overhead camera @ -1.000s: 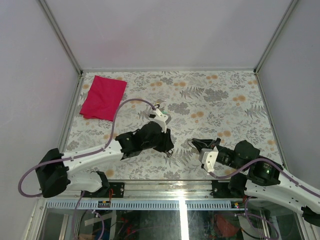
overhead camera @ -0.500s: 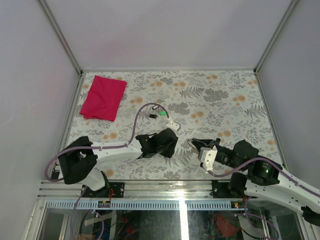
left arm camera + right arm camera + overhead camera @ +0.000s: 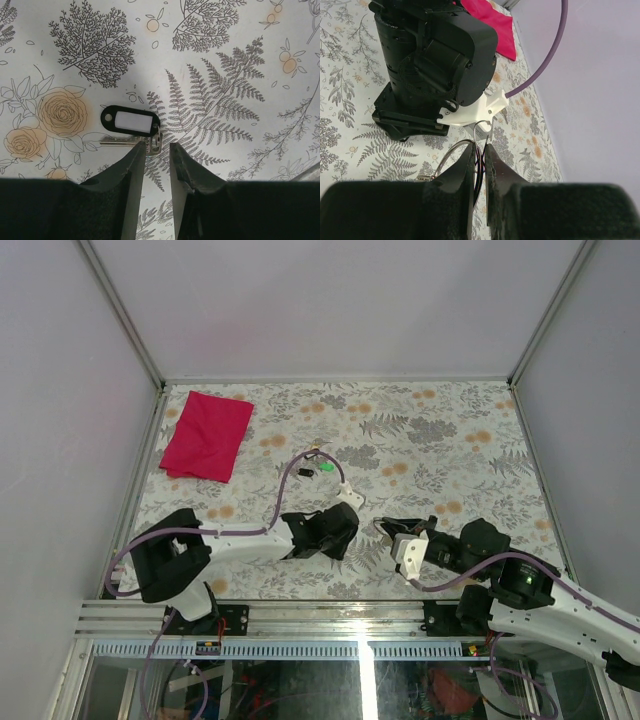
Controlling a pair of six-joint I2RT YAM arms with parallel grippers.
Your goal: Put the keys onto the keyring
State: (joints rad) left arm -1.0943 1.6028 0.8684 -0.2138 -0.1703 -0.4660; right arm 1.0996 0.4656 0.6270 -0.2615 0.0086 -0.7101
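Observation:
In the left wrist view a key (image 3: 129, 122) lies flat on the table, with a black oblong plastic head, a white insert, a thin metal shaft and a small silver loop. My left gripper (image 3: 156, 148) is open with a narrow gap. Its tips hang just short of that loop and are empty. In the top view it (image 3: 332, 538) sits near the table's middle front. My right gripper (image 3: 480, 150) is shut on the keyring (image 3: 447, 156), a thin silver wire ring with a smaller loop. It (image 3: 386, 531) is just right of the left gripper. Another small key (image 3: 305, 472) lies farther back.
A tiny green piece (image 3: 326, 467) lies beside the far key. A pink cloth (image 3: 207, 435) lies at the back left. The left arm's purple cable (image 3: 285, 475) arcs over the floral table (image 3: 450, 440). The left wrist body (image 3: 435, 55) looms close in front of the right gripper.
My left gripper has lowered over the key close to the right gripper. The right gripper has edged slightly left, still holding the keyring.

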